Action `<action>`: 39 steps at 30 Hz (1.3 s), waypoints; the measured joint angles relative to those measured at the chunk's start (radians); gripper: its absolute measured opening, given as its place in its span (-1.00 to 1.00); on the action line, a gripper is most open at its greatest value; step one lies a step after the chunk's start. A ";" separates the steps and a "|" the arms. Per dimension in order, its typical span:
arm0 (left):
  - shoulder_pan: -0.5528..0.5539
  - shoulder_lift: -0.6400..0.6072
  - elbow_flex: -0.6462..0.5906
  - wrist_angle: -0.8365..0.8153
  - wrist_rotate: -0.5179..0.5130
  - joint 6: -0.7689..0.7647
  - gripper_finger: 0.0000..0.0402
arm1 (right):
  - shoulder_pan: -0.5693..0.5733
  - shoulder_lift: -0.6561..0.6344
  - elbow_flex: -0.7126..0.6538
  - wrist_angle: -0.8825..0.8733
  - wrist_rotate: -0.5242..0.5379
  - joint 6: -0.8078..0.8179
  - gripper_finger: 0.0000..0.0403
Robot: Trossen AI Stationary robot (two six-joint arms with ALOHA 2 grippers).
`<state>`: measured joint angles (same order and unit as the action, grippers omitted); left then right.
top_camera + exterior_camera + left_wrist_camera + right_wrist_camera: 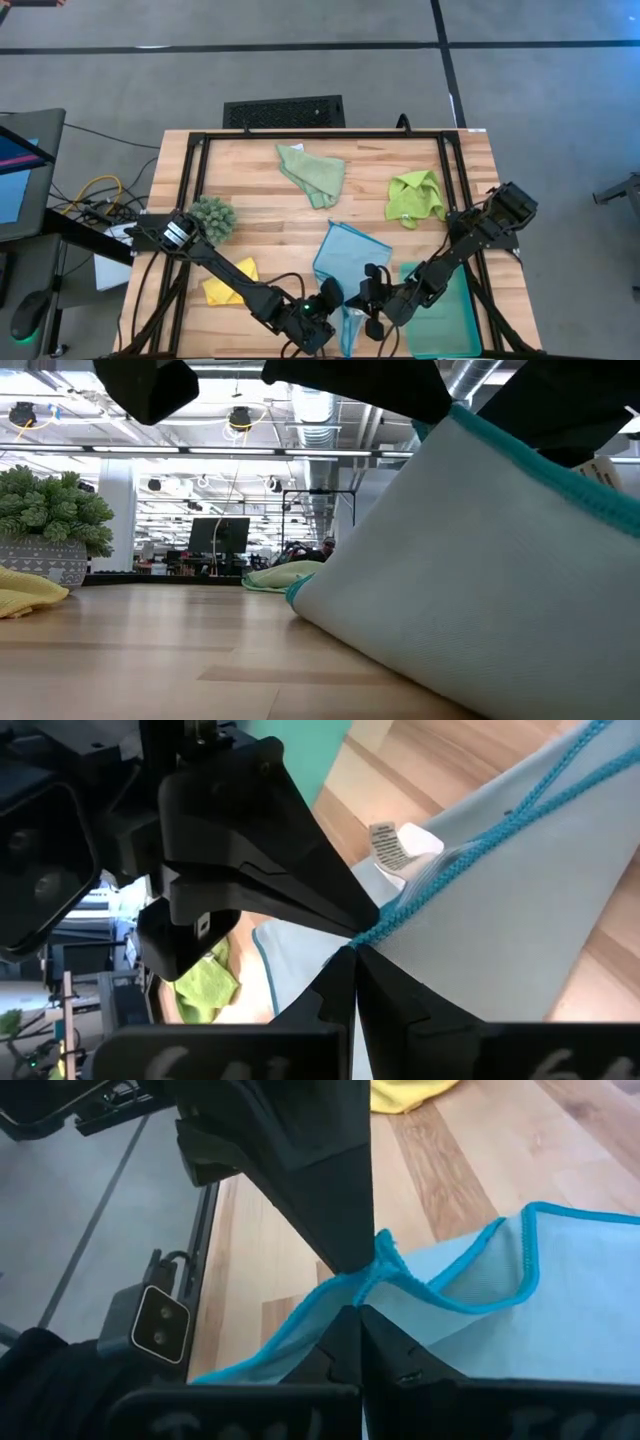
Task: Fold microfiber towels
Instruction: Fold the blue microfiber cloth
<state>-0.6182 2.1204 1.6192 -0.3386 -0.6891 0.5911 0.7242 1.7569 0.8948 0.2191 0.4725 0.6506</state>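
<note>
A pale wooden table (260, 215) stands on grey floor. At its near edge my left gripper (328, 297) and right gripper (372, 293) both pinch the light blue towel (345, 255) by its hem.

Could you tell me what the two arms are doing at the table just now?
Both arms are working on the blue towel at the near edge of the table. The left gripper and the right gripper are each shut on its teal hem, holding that edge up. The sage towel, lime towel and yellow towel lie crumpled and unfolded.
</note>
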 joint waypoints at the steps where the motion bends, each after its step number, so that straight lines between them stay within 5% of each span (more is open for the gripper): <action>1: 0.000 0.000 0.000 0.000 0.000 0.000 -1.00 | 0.000 0.000 0.000 0.003 0.000 -0.002 -0.94; 16: 0.017 0.000 0.000 0.017 0.029 -0.036 -0.96 | 0.000 0.000 0.000 0.007 0.000 -0.007 -0.92; 39: 0.027 0.000 0.000 0.053 0.089 -0.081 -0.32 | 0.002 0.000 0.000 0.007 -0.004 -0.034 -0.91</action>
<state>-0.5911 2.1204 1.6188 -0.2859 -0.6003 0.5102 0.7261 1.7573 0.8948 0.2260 0.4683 0.6167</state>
